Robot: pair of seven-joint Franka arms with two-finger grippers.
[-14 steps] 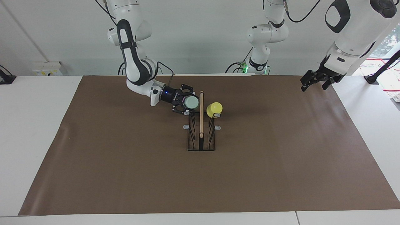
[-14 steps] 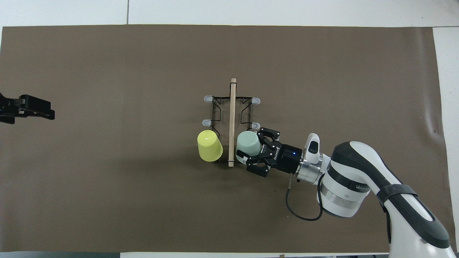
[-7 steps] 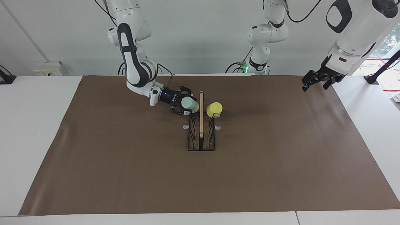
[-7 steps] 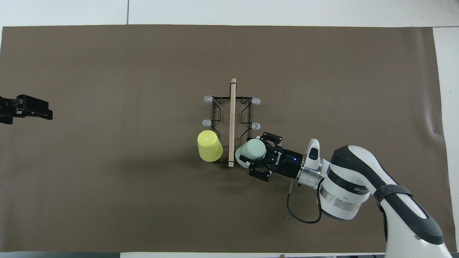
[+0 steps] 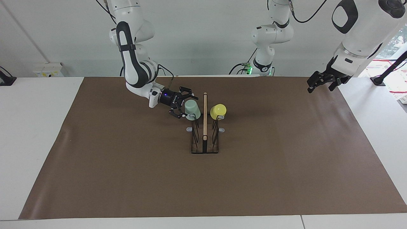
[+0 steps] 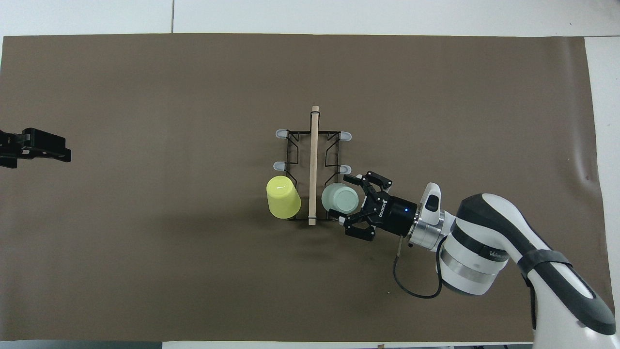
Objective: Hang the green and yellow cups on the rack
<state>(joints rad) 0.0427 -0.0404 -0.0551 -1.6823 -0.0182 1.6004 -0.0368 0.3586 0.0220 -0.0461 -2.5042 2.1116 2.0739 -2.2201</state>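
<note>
Green cup (image 5: 192,110) and yellow cup (image 5: 218,110) hang on the rack (image 5: 204,140); right gripper (image 5: 182,107) spread wide beside the green one, left gripper (image 5: 321,83) open, waiting.

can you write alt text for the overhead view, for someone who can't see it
A pale green cup and a yellow cup hang upside down on the rack, one on each side of its wooden bar. The right gripper sits open beside the green cup, no longer gripping it. The left gripper waits at the mat's edge.
</note>
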